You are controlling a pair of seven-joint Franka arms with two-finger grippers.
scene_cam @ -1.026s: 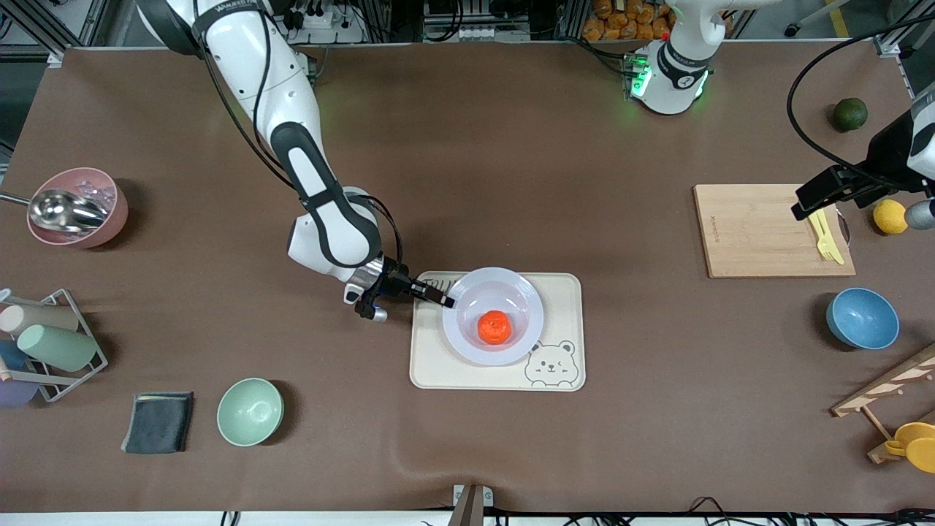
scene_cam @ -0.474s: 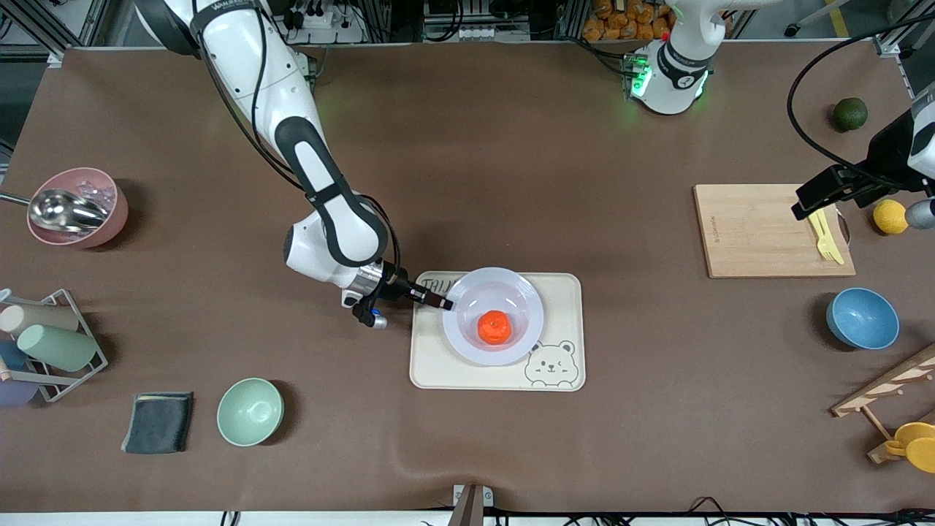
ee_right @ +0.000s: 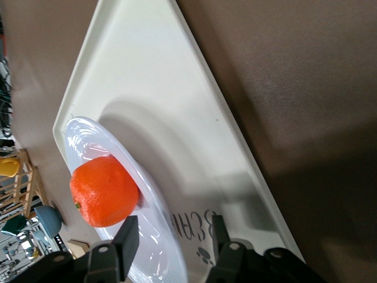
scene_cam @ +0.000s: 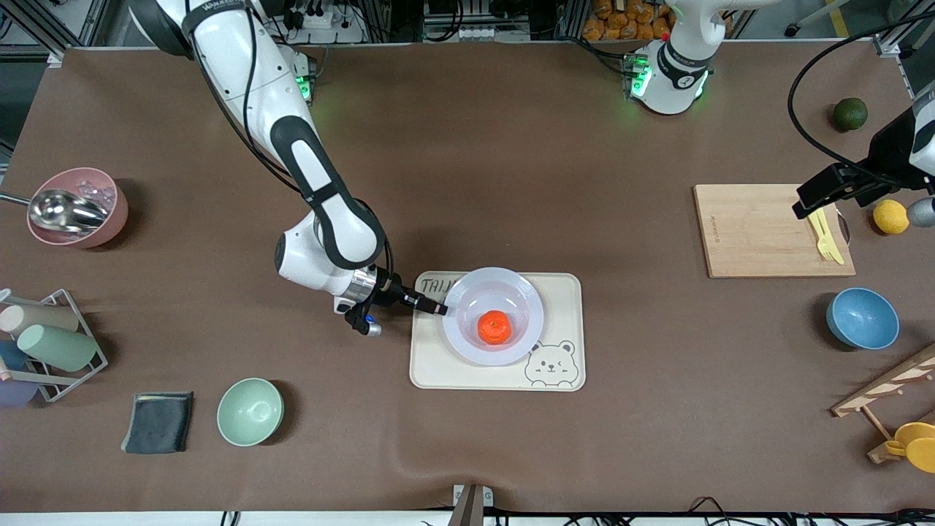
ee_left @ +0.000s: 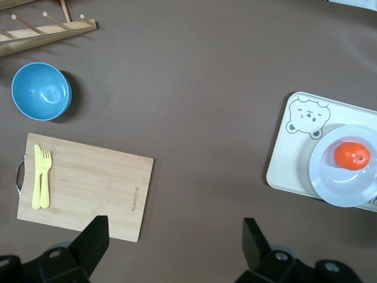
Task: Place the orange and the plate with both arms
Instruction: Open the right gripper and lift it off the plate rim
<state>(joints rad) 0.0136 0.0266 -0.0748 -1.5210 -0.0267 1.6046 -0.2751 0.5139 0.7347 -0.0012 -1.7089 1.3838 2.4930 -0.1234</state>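
The orange [scene_cam: 494, 326] sits in the pale plate [scene_cam: 504, 288], which rests on the cream bear tray [scene_cam: 562, 292]. My right gripper [scene_cam: 440, 309] is low at the plate's edge toward the right arm's end. In the right wrist view its open fingers [ee_right: 172, 236] straddle the plate's rim [ee_right: 154, 250] with gaps on both sides, the orange [ee_right: 103, 190] just past them. My left gripper [scene_cam: 802, 208] waits open and empty over the wooden board's end. Its own view [ee_left: 175, 247] shows the plate [ee_left: 347, 191] and the orange [ee_left: 352, 155] farther off.
A wooden board [scene_cam: 760, 230] holds a yellow fork [scene_cam: 825, 234]. Near it are a lemon [scene_cam: 890, 216], a dark green fruit [scene_cam: 850, 114] and a blue bowl [scene_cam: 862, 318]. A green bowl [scene_cam: 250, 411], a grey cloth [scene_cam: 158, 421], a pink bowl [scene_cam: 77, 207] and a cup rack [scene_cam: 44, 343] lie toward the right arm's end.
My right gripper has drawn back a little from the plate toward the right arm's end. The plate, the orange and the left arm have not moved.
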